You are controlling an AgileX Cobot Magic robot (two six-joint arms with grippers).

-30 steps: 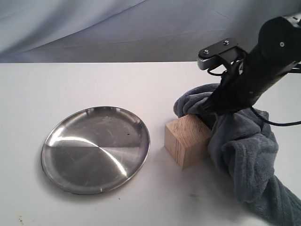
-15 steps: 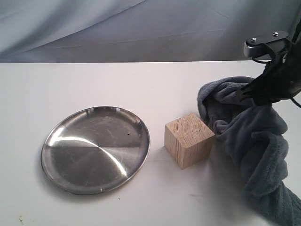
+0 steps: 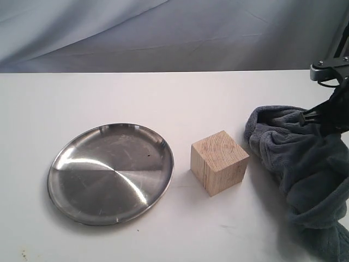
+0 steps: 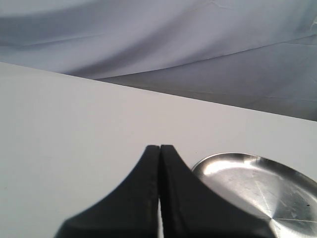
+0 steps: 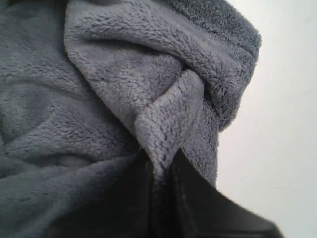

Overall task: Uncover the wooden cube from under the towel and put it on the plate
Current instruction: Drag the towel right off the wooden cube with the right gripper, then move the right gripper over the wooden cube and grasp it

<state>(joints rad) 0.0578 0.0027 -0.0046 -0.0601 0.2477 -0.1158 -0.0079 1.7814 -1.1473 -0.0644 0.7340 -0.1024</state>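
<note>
Cube [image 3: 219,162] uncovered on the tabletop [image 3: 163,98].
The plate [image 3: 109,172] lies left of the cube and the towel [image 3: 305,164] right of it, with a fold pinched in your right fingers [image 5: 198,208]. Your left fingers [image 4: 143,198] are pressed together, empty.

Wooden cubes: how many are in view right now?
1. The wooden cube sits uncovered in the exterior view, between the plate on its left and the towel on its right. The bunched towel could hide another; the pictures can't settle that.

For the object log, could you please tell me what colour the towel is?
Blue-grey; the towel shows best in the right wrist view.
</note>
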